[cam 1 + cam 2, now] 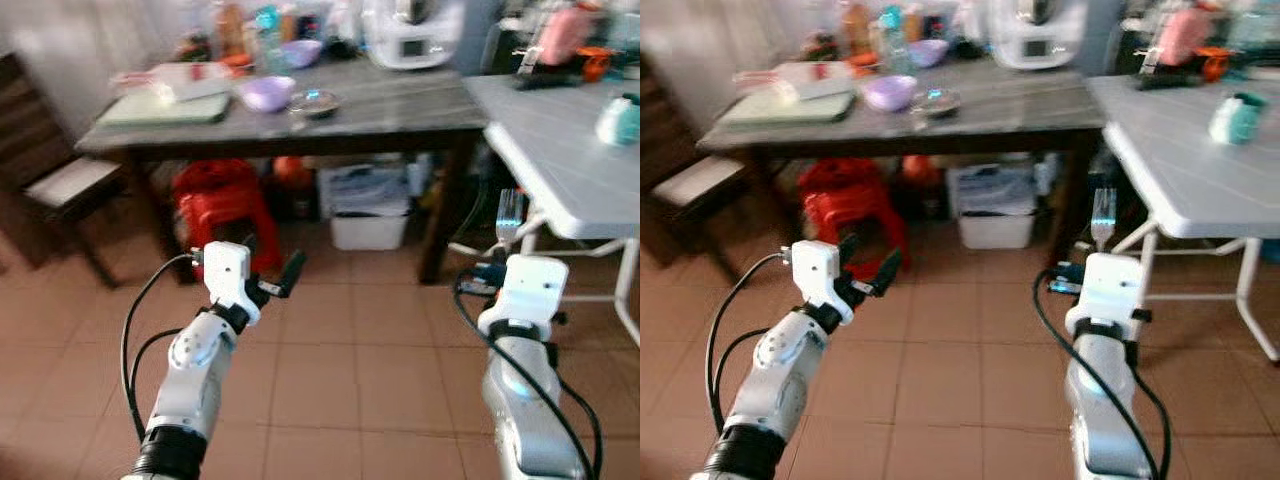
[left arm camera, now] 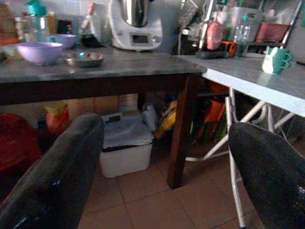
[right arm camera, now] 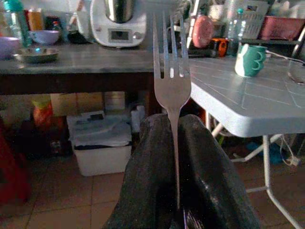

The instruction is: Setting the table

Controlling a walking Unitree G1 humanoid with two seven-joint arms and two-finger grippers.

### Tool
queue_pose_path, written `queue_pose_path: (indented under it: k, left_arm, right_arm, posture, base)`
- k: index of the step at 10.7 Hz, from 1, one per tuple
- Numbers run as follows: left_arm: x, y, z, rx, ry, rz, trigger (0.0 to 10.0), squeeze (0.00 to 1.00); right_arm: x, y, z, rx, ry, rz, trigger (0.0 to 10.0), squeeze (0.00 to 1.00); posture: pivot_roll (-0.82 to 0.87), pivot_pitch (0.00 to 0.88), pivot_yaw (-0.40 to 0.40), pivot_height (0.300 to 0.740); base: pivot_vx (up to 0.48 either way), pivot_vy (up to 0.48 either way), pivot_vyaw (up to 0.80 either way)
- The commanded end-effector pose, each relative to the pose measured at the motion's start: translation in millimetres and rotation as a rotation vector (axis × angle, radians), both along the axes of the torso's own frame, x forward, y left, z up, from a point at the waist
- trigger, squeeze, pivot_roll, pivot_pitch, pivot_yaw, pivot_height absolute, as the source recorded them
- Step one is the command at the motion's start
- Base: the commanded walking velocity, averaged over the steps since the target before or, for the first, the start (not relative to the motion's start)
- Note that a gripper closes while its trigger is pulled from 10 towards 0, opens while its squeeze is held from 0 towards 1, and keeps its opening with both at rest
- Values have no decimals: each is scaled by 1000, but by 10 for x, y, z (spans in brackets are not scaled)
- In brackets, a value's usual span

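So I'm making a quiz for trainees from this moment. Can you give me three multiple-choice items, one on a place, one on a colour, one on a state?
1. Where does the green and white mug stand?
A. on the white folding table
B. on the dark wooden table
C. on the floor

2. What colour is the plastic stool under the dark table?
A. blue
B. red
C. white

3. How is the right gripper?
A. open, holding nothing
B. shut on a spoon
C. shut on the silver metal fork

Key: 1 A, the mug sits on the white tabletop; 2 B, the stool is red; 3 C, the black fingers clamp the fork's handle, tines up.
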State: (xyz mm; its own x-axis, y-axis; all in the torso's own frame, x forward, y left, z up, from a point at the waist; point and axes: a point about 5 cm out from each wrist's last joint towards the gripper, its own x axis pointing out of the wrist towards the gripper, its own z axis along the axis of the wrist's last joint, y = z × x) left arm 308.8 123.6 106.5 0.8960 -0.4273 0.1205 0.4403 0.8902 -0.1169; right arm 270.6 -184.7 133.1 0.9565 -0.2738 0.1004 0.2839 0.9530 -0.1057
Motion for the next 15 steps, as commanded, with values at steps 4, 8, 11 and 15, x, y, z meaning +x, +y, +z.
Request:
queue_pose_path:
  k: [4, 8, 11, 15]
  left_arm:
    - [13, 10, 61, 3, -17, -11, 10000, 0]
    - [10, -21, 62, 7, -14, -23, 10000, 0]
    - [0, -52, 72, 8, -16, -36, 10000, 0]
    - [-3, -63, 81, 9, -19, -48, 10000, 0]
  right_arm:
    - [51, 61, 67, -18, -30, 26, 10000, 0]
    - [42, 72, 54, -10, -29, 20, 10000, 0]
    - [46, 66, 53, -12, -31, 18, 10000, 0]
    - [53, 77, 49, -7, -32, 19, 10000, 0]
  posture:
    - [-11, 0, 86, 740]
    - [-14, 0, 89, 740]
    - [-11, 0, 91, 740]
    - [-9, 0, 95, 740]
  base:
    - [287, 0, 0]
    - [290, 0, 0]
    - [301, 0, 0]
    - [332, 0, 202]
